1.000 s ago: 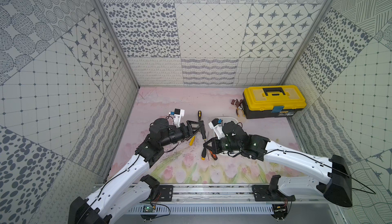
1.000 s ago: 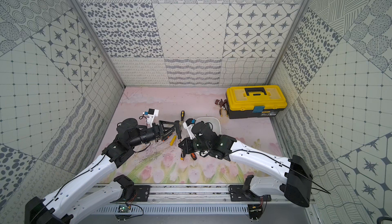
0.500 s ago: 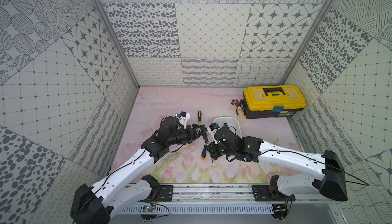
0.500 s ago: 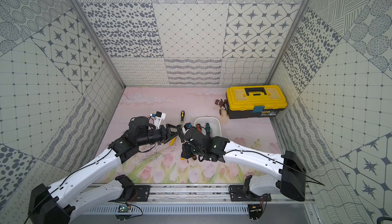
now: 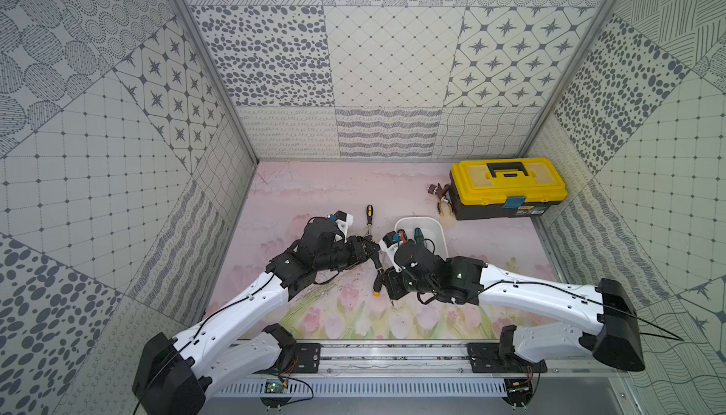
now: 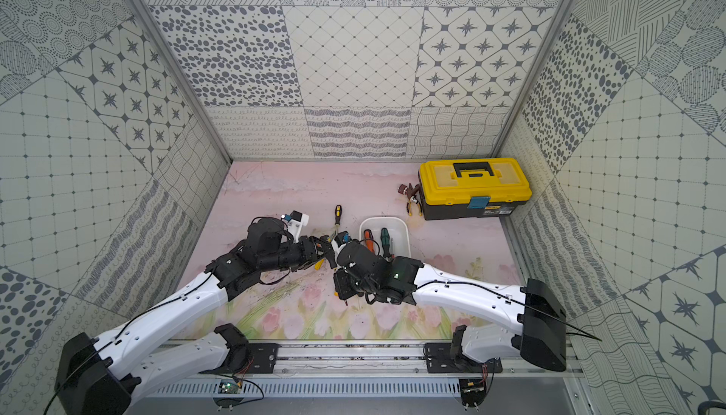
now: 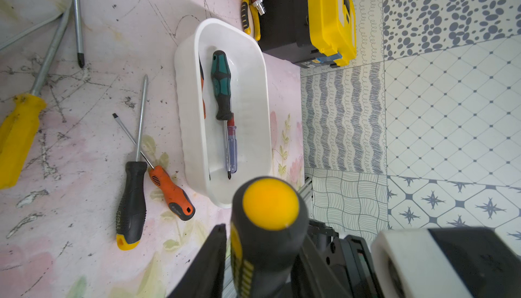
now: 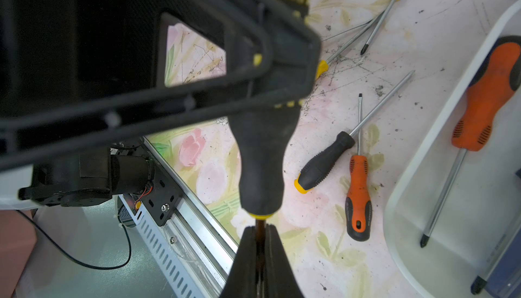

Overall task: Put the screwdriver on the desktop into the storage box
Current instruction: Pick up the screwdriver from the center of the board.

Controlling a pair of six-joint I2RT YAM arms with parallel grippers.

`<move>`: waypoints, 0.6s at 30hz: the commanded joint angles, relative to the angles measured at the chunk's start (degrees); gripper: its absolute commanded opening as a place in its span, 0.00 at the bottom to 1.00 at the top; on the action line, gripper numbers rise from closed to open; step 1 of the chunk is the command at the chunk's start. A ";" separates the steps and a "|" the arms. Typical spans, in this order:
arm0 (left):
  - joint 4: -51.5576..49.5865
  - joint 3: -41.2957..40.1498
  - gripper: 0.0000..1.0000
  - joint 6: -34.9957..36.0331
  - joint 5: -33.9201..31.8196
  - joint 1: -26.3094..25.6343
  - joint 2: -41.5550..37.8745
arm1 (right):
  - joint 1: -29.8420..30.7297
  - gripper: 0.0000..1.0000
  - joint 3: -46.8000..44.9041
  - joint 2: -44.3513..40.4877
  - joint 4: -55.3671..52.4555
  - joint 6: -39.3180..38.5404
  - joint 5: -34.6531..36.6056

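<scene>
A black-handled screwdriver (image 8: 262,155) with a yellow end cap (image 7: 270,203) hangs over the desktop (image 5: 314,189), held between both arms. My right gripper (image 8: 260,231) is shut on its metal shaft just below the handle. My left gripper (image 7: 262,257) has its fingers on either side of the handle, shut on it. In both top views the two grippers meet just left of the white storage box (image 5: 440,232) (image 6: 406,236). The box holds a green-black screwdriver (image 7: 221,85), an orange one (image 8: 485,99) and a clear blue one (image 7: 231,150).
Loose on the desktop lie a black screwdriver (image 7: 131,198), an orange-black one (image 7: 170,192), a big yellow one (image 7: 17,136) and a yellow-black one (image 5: 369,214). A yellow-lidded toolbox (image 5: 506,185) with pliers (image 5: 444,205) stands back right. The rail (image 5: 393,358) runs along the front.
My left gripper has moved down and is closing round the screwdriver's handle. The right gripper has stayed shut on the shaft.
</scene>
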 commanded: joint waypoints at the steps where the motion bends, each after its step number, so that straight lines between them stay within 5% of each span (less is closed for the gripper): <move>1: -2.09 0.91 0.23 1.25 -2.23 -0.35 0.33 | 0.28 0.00 2.01 -0.91 3.05 -0.83 1.38; 5: -1.59 0.74 0.01 0.64 -2.84 -0.25 0.23 | -1.65 0.00 -0.19 -2.96 5.60 0.71 -2.53; 8: -0.99 0.50 0.00 0.57 -2.54 -0.28 0.06 | -8.90 0.36 -7.22 -6.93 13.95 5.58 -16.14; 11: 1.91 -0.42 0.00 0.37 -0.13 0.11 -0.19 | -17.14 0.57 -16.68 -10.17 28.82 13.76 -31.88; 18: 8.58 -2.46 0.00 -2.16 4.63 1.60 -0.78 | -21.04 0.71 -23.58 -13.87 40.13 18.75 -41.27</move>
